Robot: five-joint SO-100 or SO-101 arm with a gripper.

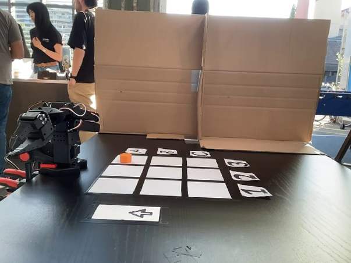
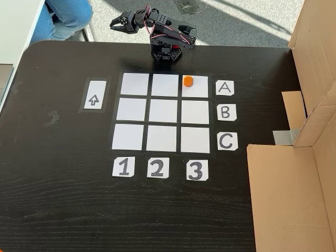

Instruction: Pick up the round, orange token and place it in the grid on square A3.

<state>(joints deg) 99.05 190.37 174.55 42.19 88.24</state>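
The orange token point(image 2: 188, 81) stands on the grid point(image 2: 163, 113), on square A3 point(image 2: 199, 90), the corner cell in line with the "A" card point(image 2: 224, 88) and the "3" card point(image 2: 196, 169). In the other fixed view the token point(image 1: 125, 158) is on the grid's point(image 1: 165, 173) far left cell point(image 1: 138, 161). The black arm point(image 1: 47, 139) is folded back over its base beyond the grid's edge, well away from the token. My gripper point(image 2: 117, 21) points away from the grid. Its jaws are shut and hold nothing.
A tall cardboard wall point(image 1: 207, 74) stands along one side of the table, with flaps point(image 2: 286, 194) lying on the tabletop. A white arrow card point(image 2: 94, 100) lies beside the grid. Red-handled pliers point(image 1: 3, 181) lie near the arm's base. People point(image 1: 80, 46) stand behind the table.
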